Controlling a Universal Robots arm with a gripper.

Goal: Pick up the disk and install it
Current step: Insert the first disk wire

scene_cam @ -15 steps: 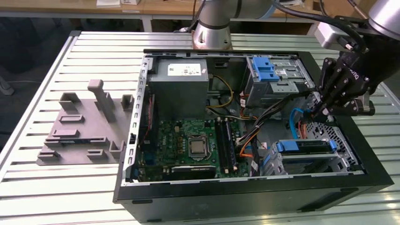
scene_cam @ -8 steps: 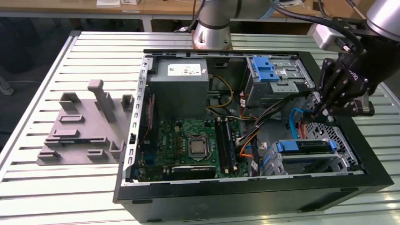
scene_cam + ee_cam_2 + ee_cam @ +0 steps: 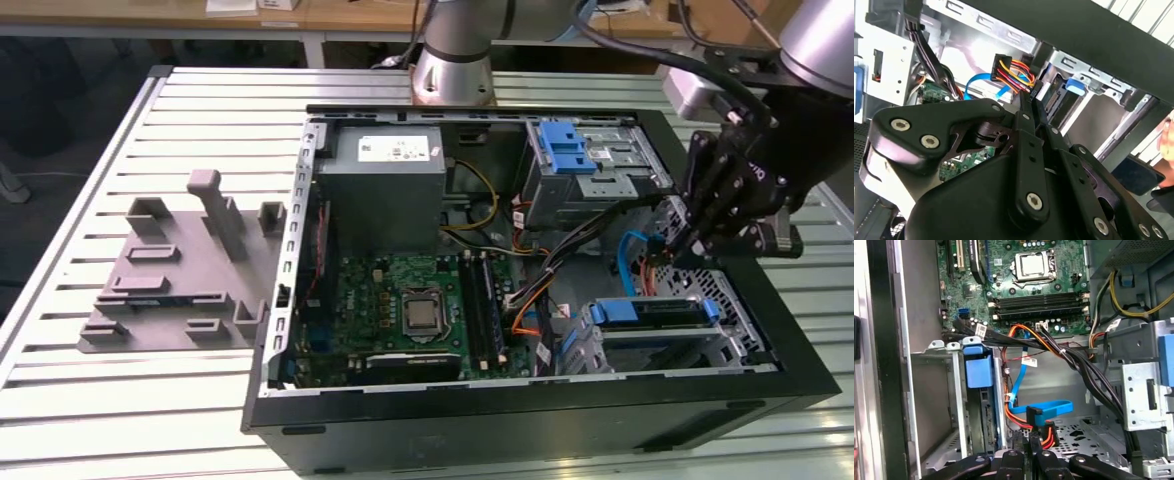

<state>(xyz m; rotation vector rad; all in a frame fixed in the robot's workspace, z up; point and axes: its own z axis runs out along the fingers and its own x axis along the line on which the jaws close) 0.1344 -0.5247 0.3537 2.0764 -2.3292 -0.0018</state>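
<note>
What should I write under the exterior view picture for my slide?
Robot gripper reaching into the open computer case, near the blue-railed disk in its bay.

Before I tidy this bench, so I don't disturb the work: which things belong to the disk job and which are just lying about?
Job: disk in its drive cage; gripper by the coloured-wire connector.
Lying about: grey fixture block on the table; grey metal box; motherboard.
</note>
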